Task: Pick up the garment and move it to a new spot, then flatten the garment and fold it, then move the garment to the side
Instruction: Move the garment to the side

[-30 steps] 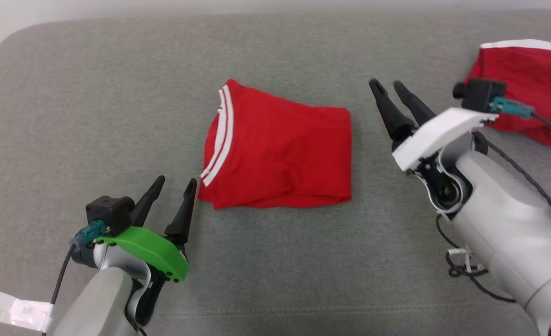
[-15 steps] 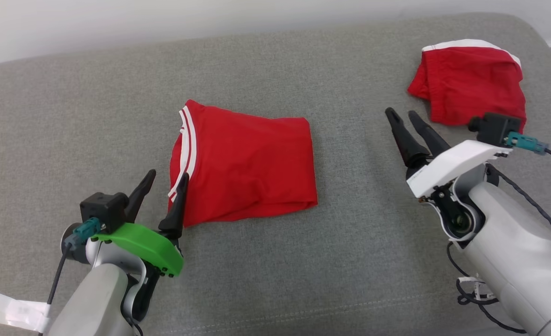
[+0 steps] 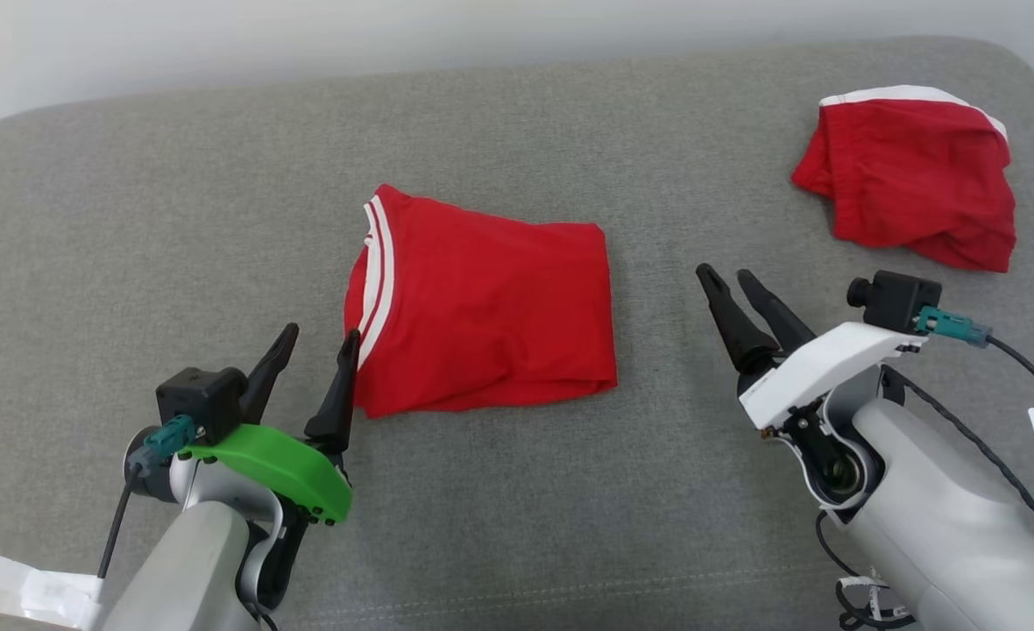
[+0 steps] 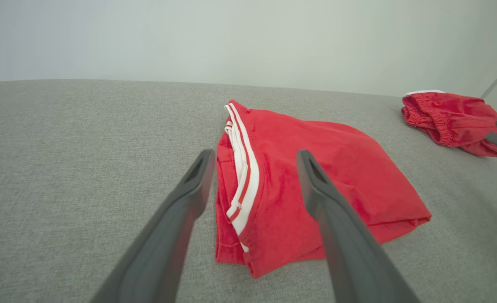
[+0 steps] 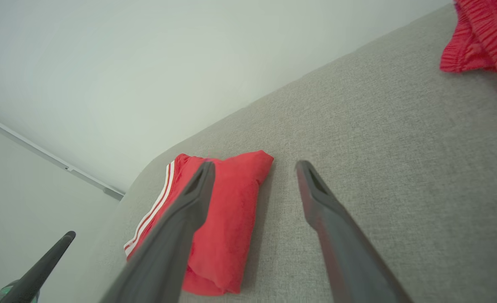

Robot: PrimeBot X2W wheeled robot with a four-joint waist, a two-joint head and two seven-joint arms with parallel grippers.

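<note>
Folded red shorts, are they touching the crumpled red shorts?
Apart. The head view shows bare grey cushion between the folded red shorts and the crumpled red shorts.

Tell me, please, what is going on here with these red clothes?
A two-armed robot is working over a grey cushion. A folded red garment lies in the middle; a crumpled red garment lies at the far right. Both hands are open and empty: the left hand is poised at the folded one's striped edge, the right hand beside it.

A grey woven upholstered surface (image 3: 517, 131) with rounded far corners is backed by a plain pale wall (image 3: 219, 35); everything is softly, evenly lit.
</note>
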